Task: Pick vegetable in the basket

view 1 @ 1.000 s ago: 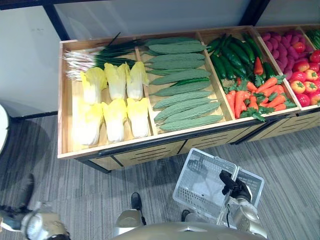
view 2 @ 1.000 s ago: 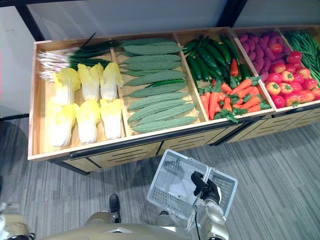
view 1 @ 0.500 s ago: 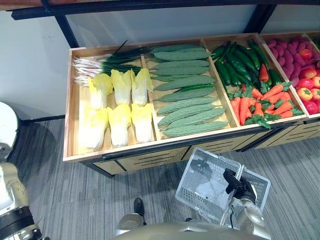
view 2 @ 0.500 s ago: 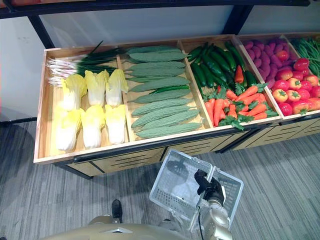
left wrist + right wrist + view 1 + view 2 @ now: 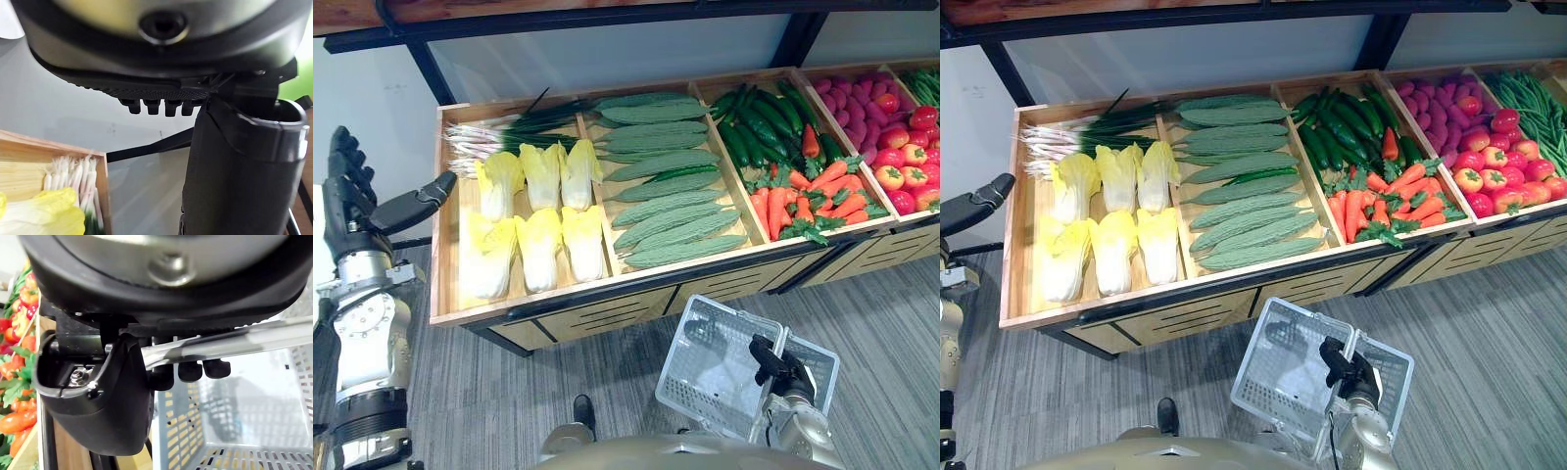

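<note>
1. The left hand (image 5: 352, 211) hovers open, fingers straight and thumb spread, left of the wooden surface (image 5: 558, 295) and level with the pale cabbages (image 5: 540, 245).
2. The right hand (image 5: 773, 364) is curled round the handle (image 5: 234, 340) of the white basket (image 5: 685, 382), which hangs empty on the near side of the surface, below the ridged green gourds (image 5: 671, 211).
3. No vegetable is picked yet. The cabbages in the left bin lie nearest the free hand and look the likely target.
4. Done well, the reach would cross the bin's left wall high. It would then drop onto one cabbage's middle with fingers wide, sparing its touching neighbours.
5. The basket should be held level and brought leftward, since it sits well apart from that bin.
</note>
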### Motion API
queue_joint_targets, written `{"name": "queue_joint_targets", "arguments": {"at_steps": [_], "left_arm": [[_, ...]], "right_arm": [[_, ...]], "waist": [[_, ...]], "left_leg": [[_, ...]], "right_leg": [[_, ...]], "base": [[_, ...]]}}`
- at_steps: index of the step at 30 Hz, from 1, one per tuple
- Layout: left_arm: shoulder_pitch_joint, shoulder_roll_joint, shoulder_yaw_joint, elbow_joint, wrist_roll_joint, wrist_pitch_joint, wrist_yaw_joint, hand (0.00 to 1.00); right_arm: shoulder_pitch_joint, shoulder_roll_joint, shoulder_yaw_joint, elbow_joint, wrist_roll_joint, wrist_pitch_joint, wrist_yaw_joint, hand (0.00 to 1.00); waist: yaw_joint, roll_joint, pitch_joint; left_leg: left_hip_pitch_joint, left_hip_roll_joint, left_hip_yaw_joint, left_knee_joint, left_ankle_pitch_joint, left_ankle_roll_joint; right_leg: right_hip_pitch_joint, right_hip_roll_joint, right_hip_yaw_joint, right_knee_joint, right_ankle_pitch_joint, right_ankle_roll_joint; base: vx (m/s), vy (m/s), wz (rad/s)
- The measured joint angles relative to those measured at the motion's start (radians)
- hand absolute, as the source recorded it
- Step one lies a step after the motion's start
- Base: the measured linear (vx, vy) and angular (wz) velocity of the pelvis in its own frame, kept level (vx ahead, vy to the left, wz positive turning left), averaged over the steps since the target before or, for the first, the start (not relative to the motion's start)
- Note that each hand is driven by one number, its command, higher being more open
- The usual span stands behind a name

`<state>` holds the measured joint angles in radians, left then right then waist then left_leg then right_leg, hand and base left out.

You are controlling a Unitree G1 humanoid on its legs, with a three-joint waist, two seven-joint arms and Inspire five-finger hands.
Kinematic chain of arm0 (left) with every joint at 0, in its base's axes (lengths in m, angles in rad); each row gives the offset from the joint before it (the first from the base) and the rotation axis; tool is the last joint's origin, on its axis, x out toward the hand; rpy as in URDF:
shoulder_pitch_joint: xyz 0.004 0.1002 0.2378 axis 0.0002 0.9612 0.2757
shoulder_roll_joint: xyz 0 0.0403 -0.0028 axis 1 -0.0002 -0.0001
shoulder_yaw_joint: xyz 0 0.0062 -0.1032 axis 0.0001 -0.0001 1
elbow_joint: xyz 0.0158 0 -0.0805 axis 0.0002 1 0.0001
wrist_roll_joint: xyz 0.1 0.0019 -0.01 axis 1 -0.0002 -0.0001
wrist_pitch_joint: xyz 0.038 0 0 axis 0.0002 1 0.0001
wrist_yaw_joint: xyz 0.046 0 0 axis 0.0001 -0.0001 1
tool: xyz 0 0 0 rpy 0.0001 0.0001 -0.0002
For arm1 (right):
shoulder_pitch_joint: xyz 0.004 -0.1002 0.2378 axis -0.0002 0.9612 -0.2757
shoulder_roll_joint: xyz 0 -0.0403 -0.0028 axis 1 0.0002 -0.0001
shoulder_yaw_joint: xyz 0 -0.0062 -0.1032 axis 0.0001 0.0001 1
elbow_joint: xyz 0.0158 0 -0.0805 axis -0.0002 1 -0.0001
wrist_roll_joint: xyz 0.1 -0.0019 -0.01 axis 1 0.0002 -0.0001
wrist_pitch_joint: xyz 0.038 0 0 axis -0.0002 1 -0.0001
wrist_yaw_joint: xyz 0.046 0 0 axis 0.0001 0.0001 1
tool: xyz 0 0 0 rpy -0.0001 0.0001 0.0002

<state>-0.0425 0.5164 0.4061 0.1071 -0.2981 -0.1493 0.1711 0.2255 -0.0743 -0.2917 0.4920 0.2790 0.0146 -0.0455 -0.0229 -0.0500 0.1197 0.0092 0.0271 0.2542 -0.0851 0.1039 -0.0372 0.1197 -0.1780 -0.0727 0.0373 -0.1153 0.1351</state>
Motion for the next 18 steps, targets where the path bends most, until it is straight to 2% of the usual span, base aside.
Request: {"name": "queue_joint_targets", "arguments": {"at_steps": [4, 7, 9, 18], "left_arm": [[0.0, -0.095, 0.0, -0.001, 0.11, 0.05, 0.024, 1.0], [0.005, -0.173, -0.001, -0.001, 0.153, 0.085, 0.033, 1.0], [0.009, -0.198, -0.002, -0.001, 0.153, 0.102, 0.032, 1.0], [0.044, -0.205, -0.009, -0.051, 0.192, 0.114, 0.019, 1.0]], "right_arm": [[0.005, 0.0, 0.0, 0.0, -0.001, 0.001, -0.004, 0.0], [0.009, 0.002, 0.0, 0.0, -0.028, 0.001, -0.004, 0.0], [0.015, 0.003, 0.001, 0.0, -0.039, 0.003, -0.003, 0.0], [0.022, 0.003, 0.013, 0.0, -0.042, 0.026, 0.002, 0.0]], "waist": [[-0.006, 0.002, -0.002], [-0.006, 0.004, -0.004], [-0.006, 0.005, -0.004], [-0.007, 0.009, -0.006]], "left_leg": [[0.0, 0.003, 0.0, 0.0, 0.002, 0.0], [0.0, 0.005, 0.0, 0.0, 0.004, -0.001], [0.0, 0.007, 0.0, 0.0, 0.005, -0.001], [-0.001, 0.016, 0.014, -0.001, 0.006, -0.002]], "right_leg": [[0.0, 0.004, 0.002, -0.001, 0.002, -0.003], [0.0, 0.007, 0.002, -0.002, 0.004, -0.004], [0.0, 0.008, 0.002, -0.002, 0.005, -0.005], [-0.009, 0.01, 0.015, -0.004, 0.012, -0.004]], "base": [[0.0, 0.0, 0.0], [-0.03, -0.008, 0.0], [-0.04, -0.012, -0.01], [-0.02, -0.004, -0.04]]}}
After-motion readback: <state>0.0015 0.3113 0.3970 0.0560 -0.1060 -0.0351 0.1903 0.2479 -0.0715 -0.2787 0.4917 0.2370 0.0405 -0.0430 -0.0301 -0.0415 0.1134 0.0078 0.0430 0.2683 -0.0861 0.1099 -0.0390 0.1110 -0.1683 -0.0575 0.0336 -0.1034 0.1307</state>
